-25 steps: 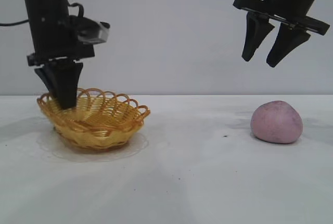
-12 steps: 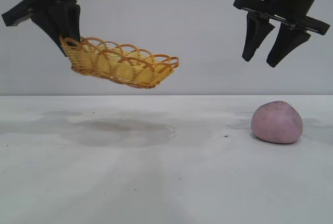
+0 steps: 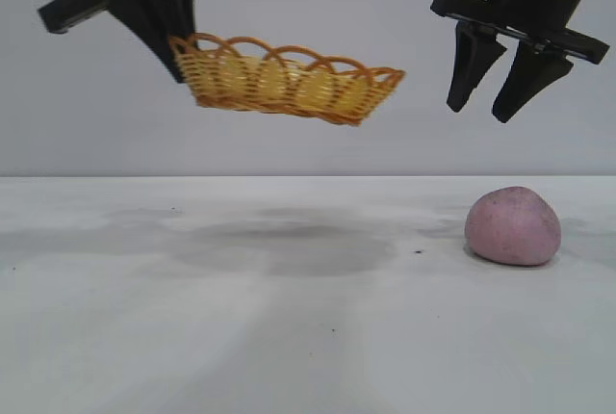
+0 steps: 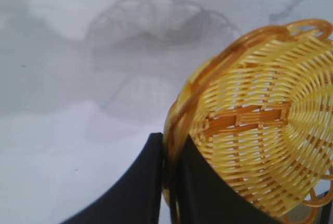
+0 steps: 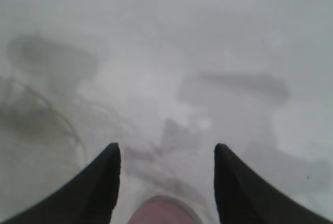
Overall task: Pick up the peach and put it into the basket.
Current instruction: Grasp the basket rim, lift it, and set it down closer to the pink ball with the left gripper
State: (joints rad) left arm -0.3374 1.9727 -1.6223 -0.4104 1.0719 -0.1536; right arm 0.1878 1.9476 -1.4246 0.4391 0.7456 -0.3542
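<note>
White table [image 3: 289, 337], lumpy pink-purple peach [image 3: 512, 226]

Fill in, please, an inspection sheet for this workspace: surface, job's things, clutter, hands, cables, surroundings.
Surface: white table, faint dark smudges and specks, a shadow under the basket.
Job's things: basket held in the air, tilted, nothing seen inside; peach lies on the table at the right, untouched.
Clutter: nothing seen.
Hands: left hand shut on the basket's rim, raised; right hand open, empty, high above the peach.
Cables: a black one at the right arm.
Surroundings: plain grey wall.
</note>
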